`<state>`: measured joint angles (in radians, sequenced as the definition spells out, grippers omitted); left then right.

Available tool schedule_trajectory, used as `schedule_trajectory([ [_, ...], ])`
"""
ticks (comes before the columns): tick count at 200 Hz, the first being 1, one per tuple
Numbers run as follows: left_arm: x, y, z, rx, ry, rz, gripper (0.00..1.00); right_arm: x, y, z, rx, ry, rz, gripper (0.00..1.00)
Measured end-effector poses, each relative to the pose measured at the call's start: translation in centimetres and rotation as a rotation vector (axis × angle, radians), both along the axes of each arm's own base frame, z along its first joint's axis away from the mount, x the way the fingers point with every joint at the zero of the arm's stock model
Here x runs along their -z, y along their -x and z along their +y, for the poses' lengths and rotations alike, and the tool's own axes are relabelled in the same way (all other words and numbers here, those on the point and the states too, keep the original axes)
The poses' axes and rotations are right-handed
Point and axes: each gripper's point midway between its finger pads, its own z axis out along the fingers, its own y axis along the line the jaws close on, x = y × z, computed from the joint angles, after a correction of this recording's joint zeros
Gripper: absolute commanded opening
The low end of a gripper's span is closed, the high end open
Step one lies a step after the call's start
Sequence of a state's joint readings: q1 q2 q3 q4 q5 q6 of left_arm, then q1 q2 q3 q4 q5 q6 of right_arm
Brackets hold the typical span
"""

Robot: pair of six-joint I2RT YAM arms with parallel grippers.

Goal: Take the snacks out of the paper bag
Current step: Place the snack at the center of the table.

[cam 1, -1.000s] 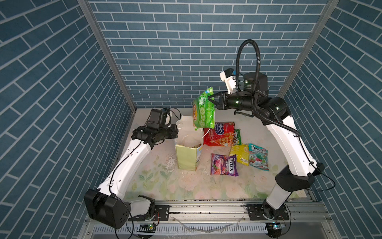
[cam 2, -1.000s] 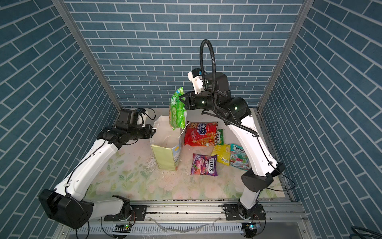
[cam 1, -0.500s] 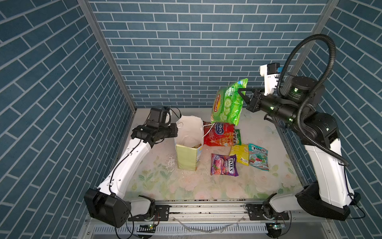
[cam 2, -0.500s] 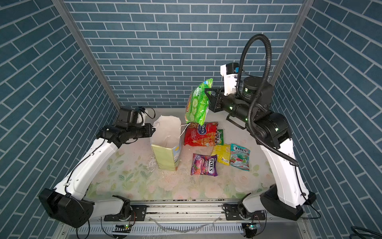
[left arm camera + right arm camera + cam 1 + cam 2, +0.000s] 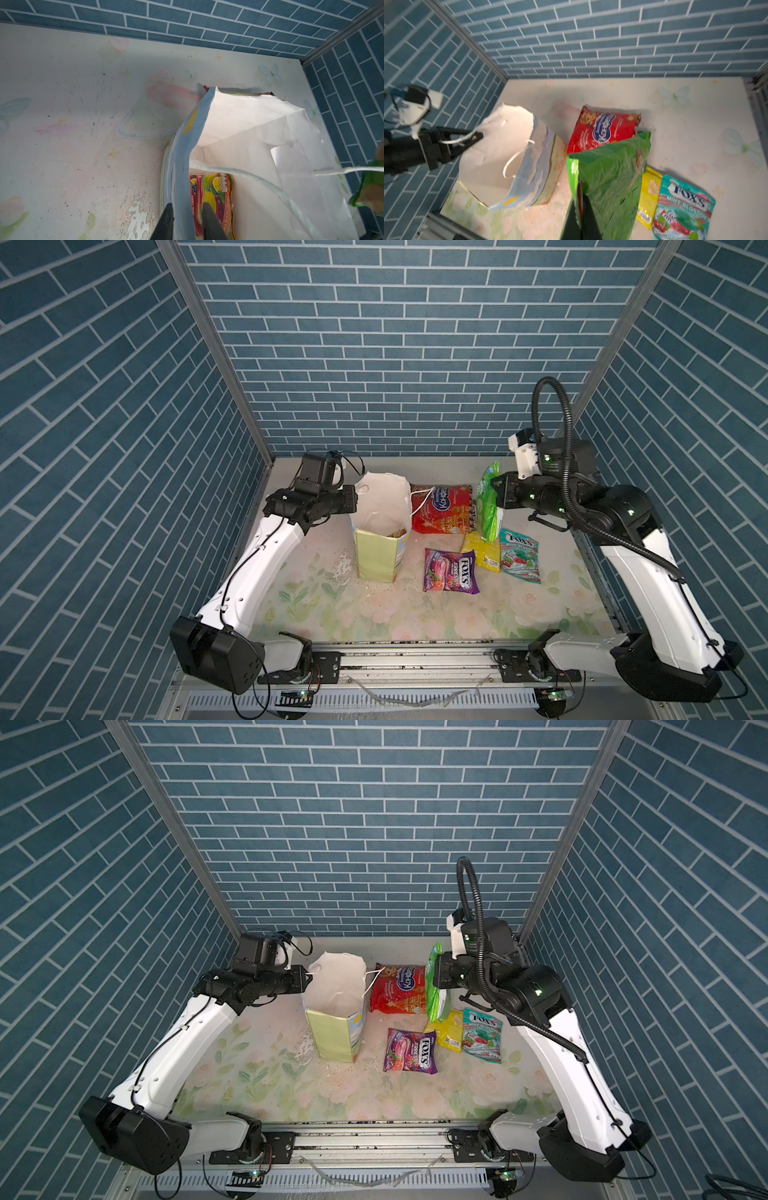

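The bag stands just left of the table's middle. Its wall is pinched at the rim by the left gripper, evidently so that the mouth is held open and the bag upright. An orange packet (fruit-printed) is seen at the bottom inside. The chips are pinched by an edge in the right gripper, its jaws pressed together on the foil. They hang over the yellow packet, beside the red packet — probably to be laid down there, clear of the bag.

Left claw pinching paper bag wall; candy packet inside
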<state>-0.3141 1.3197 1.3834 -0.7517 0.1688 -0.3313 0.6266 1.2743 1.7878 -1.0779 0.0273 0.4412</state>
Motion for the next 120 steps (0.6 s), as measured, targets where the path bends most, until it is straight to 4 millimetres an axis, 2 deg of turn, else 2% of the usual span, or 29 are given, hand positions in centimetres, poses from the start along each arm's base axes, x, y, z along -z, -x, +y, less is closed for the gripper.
schedule_trajectory([
  [33,0.2,0.0,0.0,0.0,-0.005,0.005,0.27,7.5,1.1,3.1,-0.088,-0.02,0.262,0.0],
  [56,0.3,0.1,0.2,-0.005,-0.015,0.01,0.27,11.1,2.1,5.0,-0.127,-0.086,0.409,0.0],
  [85,0.5,0.1,0.4,-0.008,-0.023,0.014,0.27,12.8,3.2,6.6,-0.168,-0.164,0.516,0.0],
  [120,0.9,0.2,0.5,-0.01,-0.025,0.024,0.27,12.2,4.3,8.1,-0.24,-0.242,0.557,0.0],
])
